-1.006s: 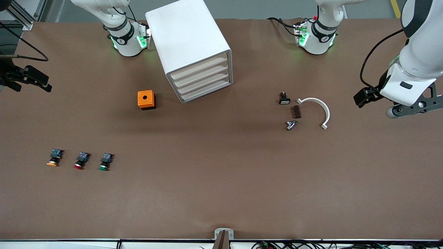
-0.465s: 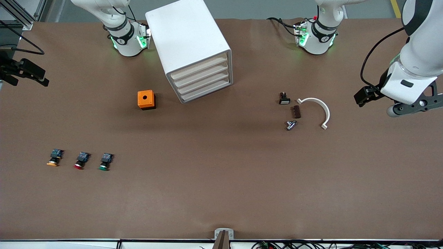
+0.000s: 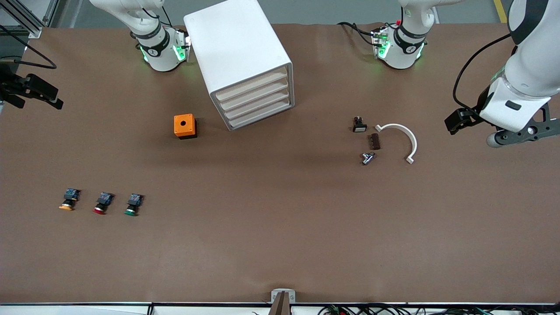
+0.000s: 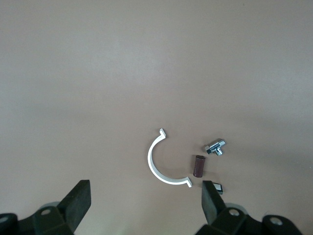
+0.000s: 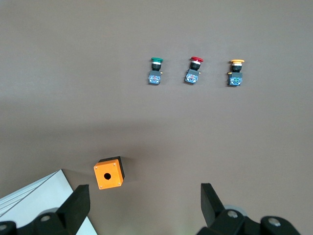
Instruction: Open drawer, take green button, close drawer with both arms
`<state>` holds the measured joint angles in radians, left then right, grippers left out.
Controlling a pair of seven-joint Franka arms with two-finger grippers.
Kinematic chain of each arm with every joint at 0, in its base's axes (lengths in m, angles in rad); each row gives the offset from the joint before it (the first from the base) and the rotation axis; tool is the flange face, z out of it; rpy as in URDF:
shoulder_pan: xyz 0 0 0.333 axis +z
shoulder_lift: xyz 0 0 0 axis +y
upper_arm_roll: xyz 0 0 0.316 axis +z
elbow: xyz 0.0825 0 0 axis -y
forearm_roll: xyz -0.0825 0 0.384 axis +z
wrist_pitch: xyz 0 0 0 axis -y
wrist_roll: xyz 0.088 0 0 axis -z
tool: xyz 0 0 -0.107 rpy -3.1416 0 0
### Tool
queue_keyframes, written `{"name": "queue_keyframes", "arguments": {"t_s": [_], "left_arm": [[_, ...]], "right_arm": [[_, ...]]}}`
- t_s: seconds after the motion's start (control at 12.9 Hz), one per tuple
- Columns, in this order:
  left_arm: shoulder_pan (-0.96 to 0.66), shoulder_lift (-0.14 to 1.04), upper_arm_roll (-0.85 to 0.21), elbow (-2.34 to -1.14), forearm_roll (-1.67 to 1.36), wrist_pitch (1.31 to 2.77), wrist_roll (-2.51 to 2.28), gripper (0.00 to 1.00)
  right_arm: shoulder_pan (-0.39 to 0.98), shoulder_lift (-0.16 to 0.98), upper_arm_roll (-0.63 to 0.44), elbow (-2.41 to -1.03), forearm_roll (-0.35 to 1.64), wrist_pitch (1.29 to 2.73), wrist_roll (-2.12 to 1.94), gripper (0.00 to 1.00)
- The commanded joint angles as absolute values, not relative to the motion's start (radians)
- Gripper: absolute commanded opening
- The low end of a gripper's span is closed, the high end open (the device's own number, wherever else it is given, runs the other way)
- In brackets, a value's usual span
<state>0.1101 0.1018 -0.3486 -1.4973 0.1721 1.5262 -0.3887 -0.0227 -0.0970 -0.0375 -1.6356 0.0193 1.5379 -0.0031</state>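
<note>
Drawer (image 3: 261, 114), plain off-white and lowest of four in the white cabinet (image 3: 238, 52), sat shut. Left gripper (image 4: 146, 205) hovered open over the table's left-arm end; right gripper (image 5: 142, 208) hung open at the right-arm end. Green-capped button (image 3: 132, 204) lay nearer the camera, beside the red-capped button (image 3: 103, 203).

Robotics lab; two arms (image 3: 525, 65) bolted at brown table (image 3: 280, 245)
</note>
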Motion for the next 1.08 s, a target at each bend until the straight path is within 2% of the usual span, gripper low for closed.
{"name": "queue_keyframes", "arguments": {"t_s": [0.0, 1.01], "left_arm": [[0.121, 0.077, -0.351, -1.511, 0.156, 1.520, -0.370, 1.00], [0.121, 0.075, -0.351, -1.496, 0.155, 1.517, -0.367, 1.00]], "right_arm": [[-0.018, -0.103, -0.040, -1.629, 0.031, 1.523, 0.014, 1.00], [0.008, -0.101, -0.040, -1.635, 0.034, 1.519, 0.012, 1.00]]}}
